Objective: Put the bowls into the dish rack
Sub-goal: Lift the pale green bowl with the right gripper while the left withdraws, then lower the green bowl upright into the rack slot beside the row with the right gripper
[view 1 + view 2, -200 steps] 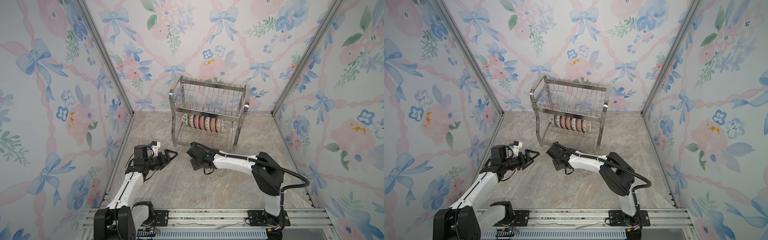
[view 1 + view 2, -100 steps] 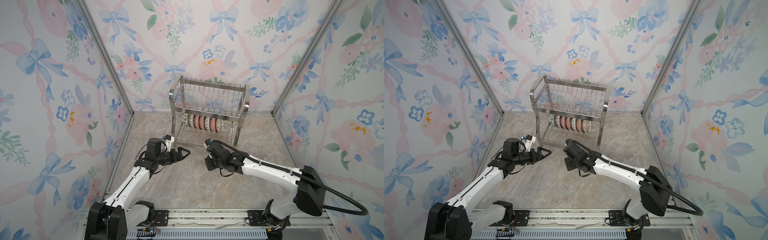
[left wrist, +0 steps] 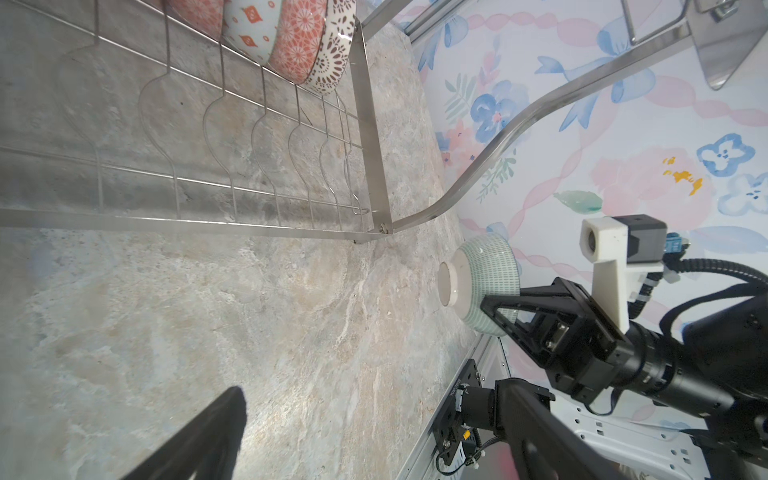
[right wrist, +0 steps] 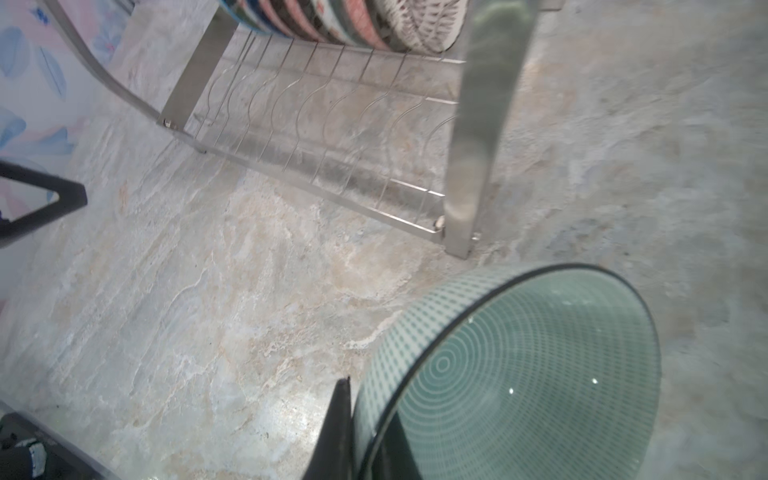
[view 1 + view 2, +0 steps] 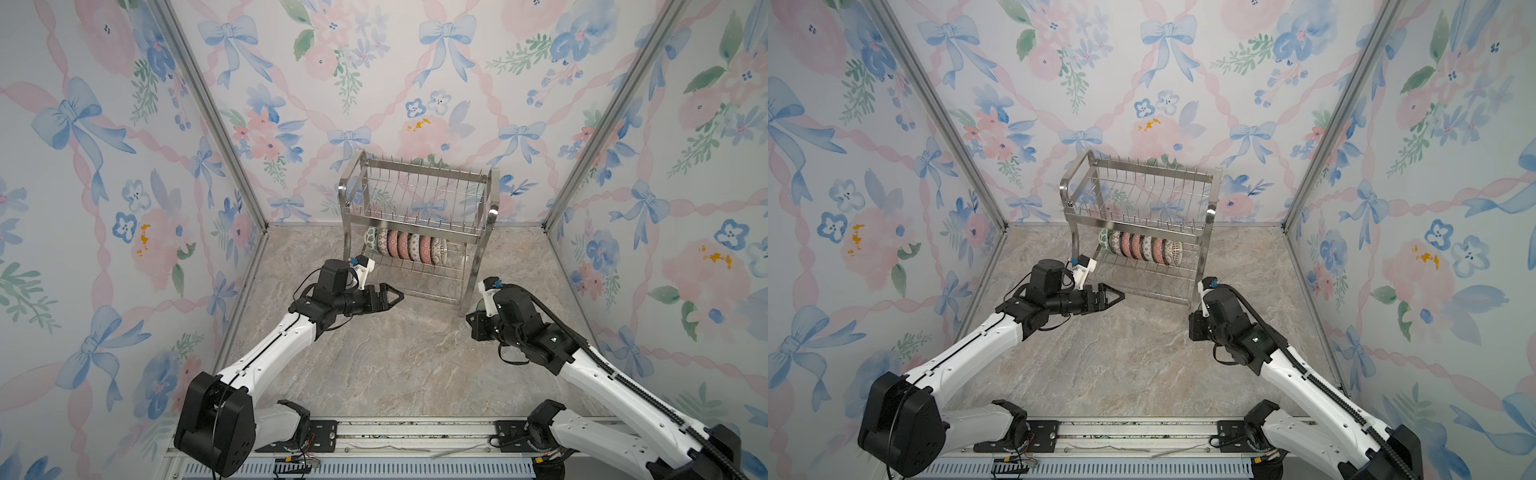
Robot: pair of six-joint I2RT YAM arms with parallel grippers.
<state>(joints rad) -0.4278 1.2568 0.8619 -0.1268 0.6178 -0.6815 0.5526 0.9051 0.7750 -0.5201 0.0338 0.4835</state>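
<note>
The dish rack (image 5: 424, 173) (image 5: 1148, 167) stands at the back of the floor. Several patterned bowls (image 5: 405, 246) (image 5: 1142, 248) stand on edge in its lower tier. My right gripper (image 4: 365, 436) is shut on the rim of a green bowl with ring pattern (image 4: 519, 374) (image 3: 478, 286), one finger outside and one inside. It holds the bowl off the floor beside the rack's front right leg (image 4: 473, 124). In both top views the right wrist (image 5: 515, 316) hides most of that bowl. My left gripper (image 5: 395, 297) (image 5: 1117, 296) is open and empty in front of the rack's left end.
Flowered walls close in the left, back and right sides. The marble floor (image 5: 395, 365) spreads between the two arms. A metal rail (image 5: 374, 432) with the arm bases runs along the front edge. The rack's upper tier (image 5: 415, 208) holds nothing.
My right arm has swung from the middle of the floor to the right, beside the rack's front right leg. My left gripper has reached forward and right toward the rack, still open.
</note>
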